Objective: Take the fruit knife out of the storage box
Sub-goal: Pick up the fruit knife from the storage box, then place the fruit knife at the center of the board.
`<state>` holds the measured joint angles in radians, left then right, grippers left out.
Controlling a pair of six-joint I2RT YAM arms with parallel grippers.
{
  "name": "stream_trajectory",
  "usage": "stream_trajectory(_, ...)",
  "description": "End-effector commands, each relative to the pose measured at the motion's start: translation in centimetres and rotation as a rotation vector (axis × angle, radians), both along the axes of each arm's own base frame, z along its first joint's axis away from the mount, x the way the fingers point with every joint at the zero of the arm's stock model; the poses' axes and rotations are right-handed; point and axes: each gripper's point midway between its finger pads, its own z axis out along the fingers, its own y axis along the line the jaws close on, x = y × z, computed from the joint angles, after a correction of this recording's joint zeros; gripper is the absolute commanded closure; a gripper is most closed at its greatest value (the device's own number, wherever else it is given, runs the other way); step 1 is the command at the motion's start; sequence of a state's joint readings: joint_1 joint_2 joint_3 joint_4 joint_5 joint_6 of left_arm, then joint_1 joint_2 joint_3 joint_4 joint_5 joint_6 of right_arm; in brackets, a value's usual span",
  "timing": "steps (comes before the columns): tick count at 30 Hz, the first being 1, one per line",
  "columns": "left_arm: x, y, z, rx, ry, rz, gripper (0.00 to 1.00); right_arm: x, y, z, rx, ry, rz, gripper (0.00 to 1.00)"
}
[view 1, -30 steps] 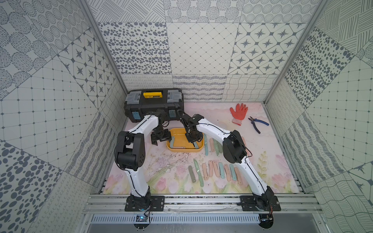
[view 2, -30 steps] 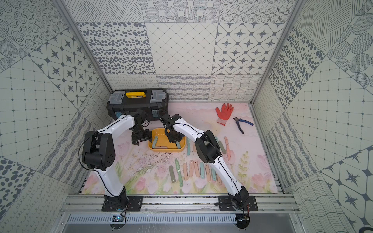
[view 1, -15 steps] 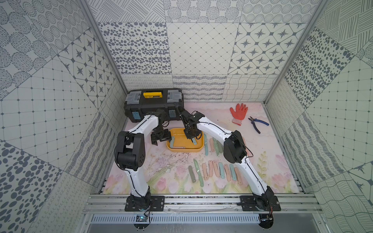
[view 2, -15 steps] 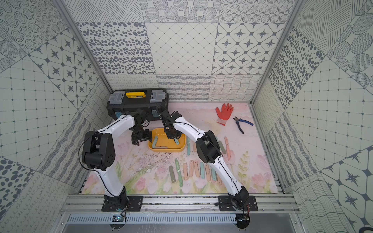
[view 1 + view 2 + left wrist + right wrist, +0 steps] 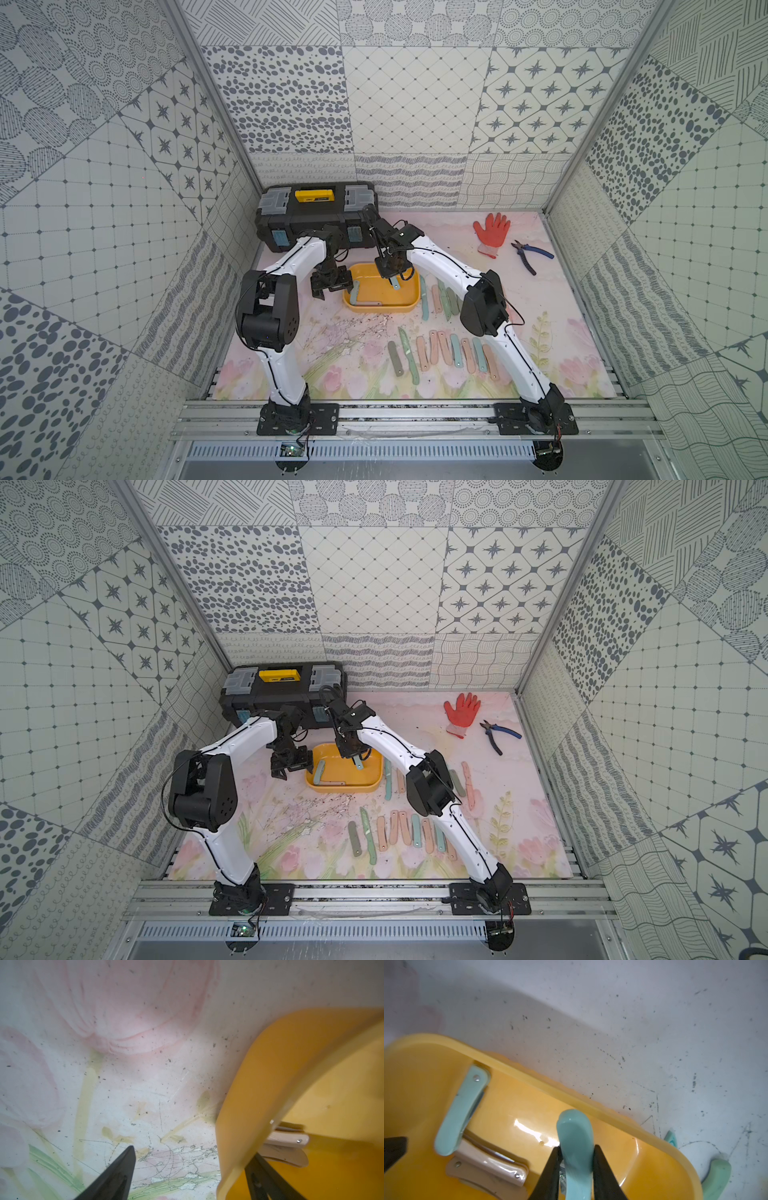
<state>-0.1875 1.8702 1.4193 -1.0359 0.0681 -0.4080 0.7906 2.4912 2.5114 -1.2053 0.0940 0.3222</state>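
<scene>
My right jaws are clamped across a pale teal folding fruit knife (image 5: 574, 1126), pinching its handle so the rounded end sticks out past the tips. The knife hangs over the floor of the shallow yellow plastic storage box (image 5: 380, 308), toward the far right part in both top views. It looks raised off the bottom, but it has not cleared the rim. I judge the grasp made and the carrying-out not yet done.

My left jaws stand wide and squeeze nothing. They straddle the box's left wall, one finger inside and one over the flowered counter (image 5: 124, 1064).

A second teal folded knife (image 5: 460, 1111) and a beige folded knife (image 5: 488, 1165) lie in the box's near left corner. Rows of pastel knives (image 5: 440, 353) lie on the counter near and right of the box. What is left is to lift over the rim and set the knife down outside.
</scene>
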Motion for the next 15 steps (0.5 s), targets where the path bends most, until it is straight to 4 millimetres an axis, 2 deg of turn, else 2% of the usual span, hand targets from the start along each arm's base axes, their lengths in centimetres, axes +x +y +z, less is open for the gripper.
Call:
stream_trajectory(1,0.0,0.2,0.8,0.012,-0.008,-0.005,0.19,0.2,0.2,6.0,0.086,-0.066,0.004,0.79)
stream_trajectory(6,0.0,0.2,0.8,0.012,-0.010,-0.004,0.19,-0.6,-0.6,7.8,0.096,-0.059,-0.009,0.79)
stream_trajectory(15,0.0,0.1,0.9,0.008,-0.011,-0.004,0.20,-4.2,-2.5,10.9,0.149,-0.042,-0.022,0.79)
